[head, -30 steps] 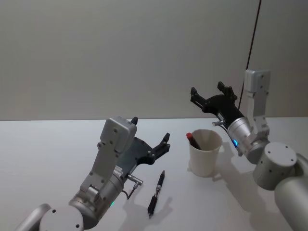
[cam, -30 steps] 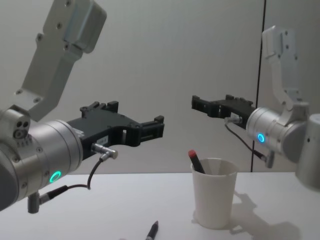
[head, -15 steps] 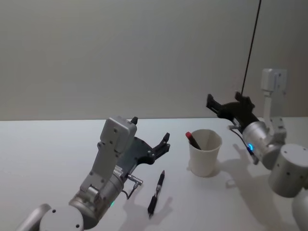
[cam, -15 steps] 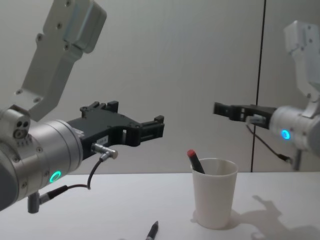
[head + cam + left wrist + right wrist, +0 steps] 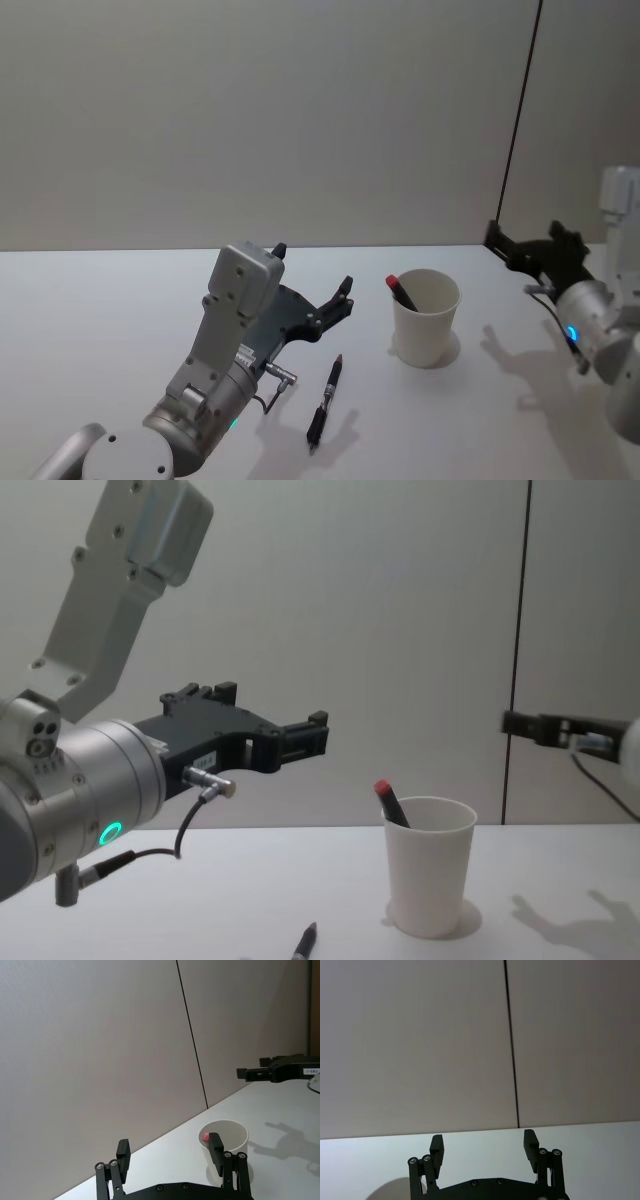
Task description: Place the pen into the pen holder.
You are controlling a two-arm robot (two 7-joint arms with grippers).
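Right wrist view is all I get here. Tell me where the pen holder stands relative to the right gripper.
Observer: The pen holder stands upright on the table, to the left of the right gripper, which hangs open and well clear of it.
Operator: Now locate the pen that is not in the holder.
Observer: A black pen lies flat on the table to the left of the pen holder, close to the open left gripper, and neither gripper touches it.
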